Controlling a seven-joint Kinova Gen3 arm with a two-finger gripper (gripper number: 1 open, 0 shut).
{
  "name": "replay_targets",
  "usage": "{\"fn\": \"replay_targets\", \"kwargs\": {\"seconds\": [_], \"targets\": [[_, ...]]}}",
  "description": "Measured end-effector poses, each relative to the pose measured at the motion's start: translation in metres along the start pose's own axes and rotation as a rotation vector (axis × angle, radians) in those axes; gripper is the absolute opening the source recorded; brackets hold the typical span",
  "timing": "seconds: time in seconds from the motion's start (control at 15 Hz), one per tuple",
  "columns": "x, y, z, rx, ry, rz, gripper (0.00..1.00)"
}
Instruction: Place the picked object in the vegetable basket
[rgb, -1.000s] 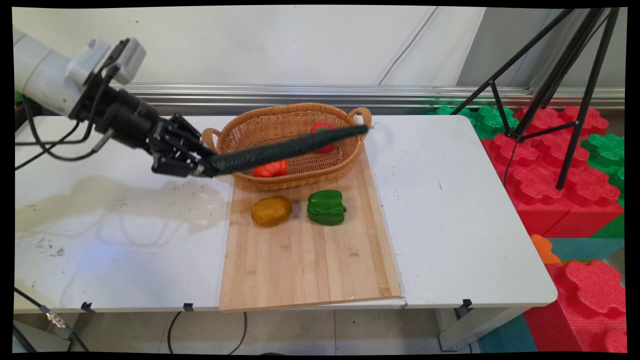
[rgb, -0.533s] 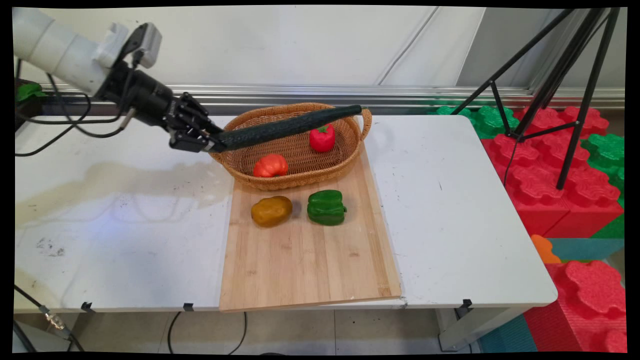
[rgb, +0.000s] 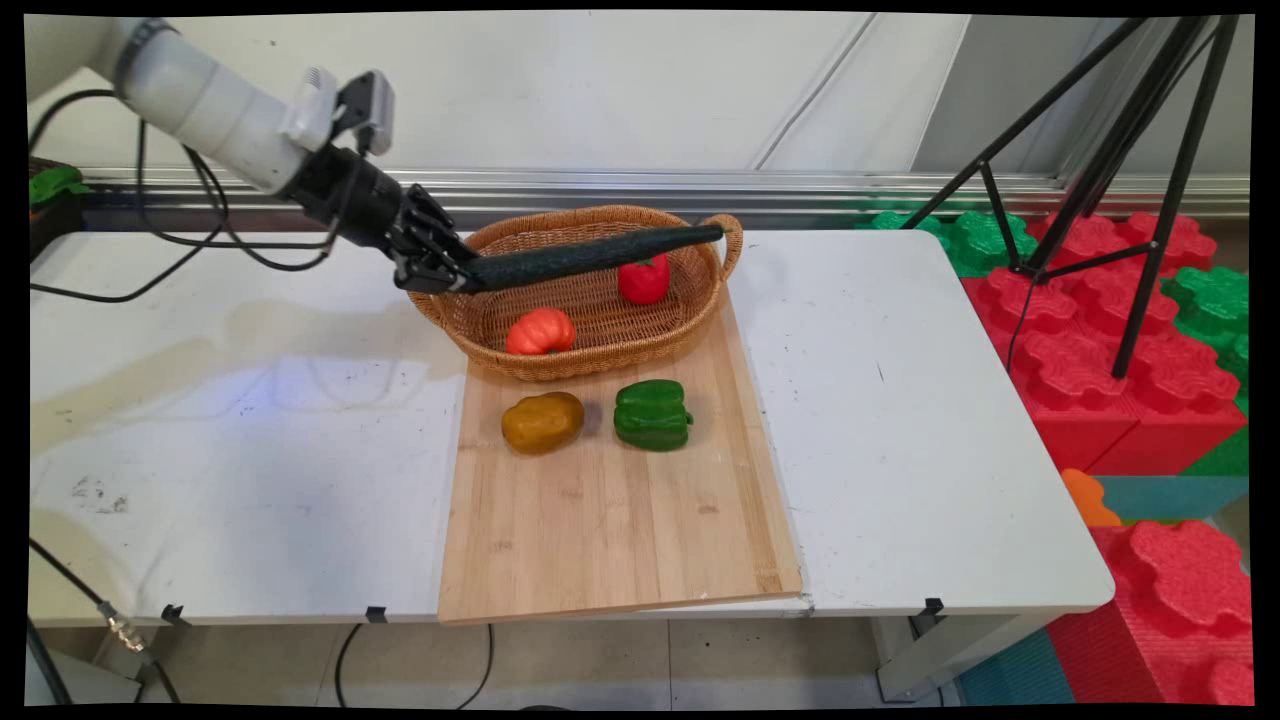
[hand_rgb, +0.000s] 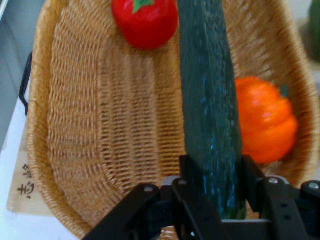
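Note:
My gripper (rgb: 462, 279) (hand_rgb: 215, 187) is shut on one end of a long dark green cucumber (rgb: 600, 254) (hand_rgb: 207, 100). The cucumber reaches nearly level across the wicker basket (rgb: 600, 355) (hand_rgb: 75, 125), from its left rim towards the right handle, above the weave. Inside the basket lie a red pepper (rgb: 643, 278) (hand_rgb: 145, 20) and an orange tomato (rgb: 540, 331) (hand_rgb: 265, 120). The red pepper sits just under the cucumber's far half. The basket stands on the far end of a wooden cutting board (rgb: 610, 500).
In front of the basket, on the board, lie a yellow-brown potato (rgb: 543, 421) and a green pepper (rgb: 652, 414). A black tripod (rgb: 1130, 180) and red and green foam blocks (rgb: 1120, 330) stand past the table's right edge. Black cables (rgb: 180, 240) hang from the arm at the left.
The arm has come down and moved right and back with the cucumber. The cucumber now lies flatter over the basket, lower than one second ago, uncovering the orange tomato and red pepper.

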Motion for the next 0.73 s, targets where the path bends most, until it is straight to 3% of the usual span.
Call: {"fn": "replay_targets", "kwargs": {"seconds": [0.4, 0.47, 0.73], "targets": [[0.0, -0.023, 0.045, 0.014, -0.065, 0.035, 0.0], [0.0, -0.025, 0.05, 0.014, -0.072, 0.04, 1.0], [-0.001, -0.032, 0.058, 0.013, -0.076, 0.04, 1.0]]}}
